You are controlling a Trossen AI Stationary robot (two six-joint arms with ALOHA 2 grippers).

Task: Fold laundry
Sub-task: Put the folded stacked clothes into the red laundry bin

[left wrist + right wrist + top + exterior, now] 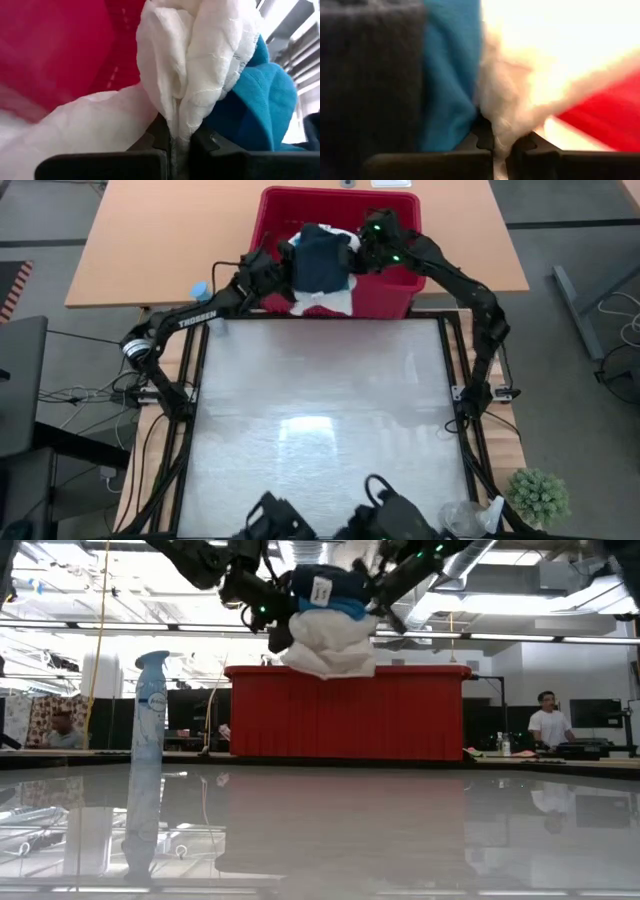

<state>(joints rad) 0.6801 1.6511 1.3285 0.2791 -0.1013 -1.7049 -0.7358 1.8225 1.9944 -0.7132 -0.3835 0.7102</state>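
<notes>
Hanging between both arms above the red basket (385,295), the laundry formed one bunched bundle: the white cloth (330,645) drooped lowest, the blue garment (260,100) was tucked against it, and the dark garment (320,258) lay on top. The left gripper (175,145) had its fingers pinched tight on a fold of the white cloth, as its wrist view showed. The right gripper (495,142) was likewise clamped narrow on a wad of the same white cloth, with the blue and dark pieces pressed just beside it.

All three pieces looked light, limp and soft; none would hold a shape, and the lacy white cloth seemed likely to snag or stretch under a hard pull. The blue and dark garments appeared only to ride on the white one, ungripped, so they might slip off if the bundle tilted. A hem or corner would probably give a better hold than a mid-cloth wad.

The basket's near wall sat just under the bundle, touching the mat's far edge, and trailing cloth could catch on its rim. The pale mat (320,410) lay open between the arms' bases, with a spray bottle (148,755) standing towards its left side.
</notes>
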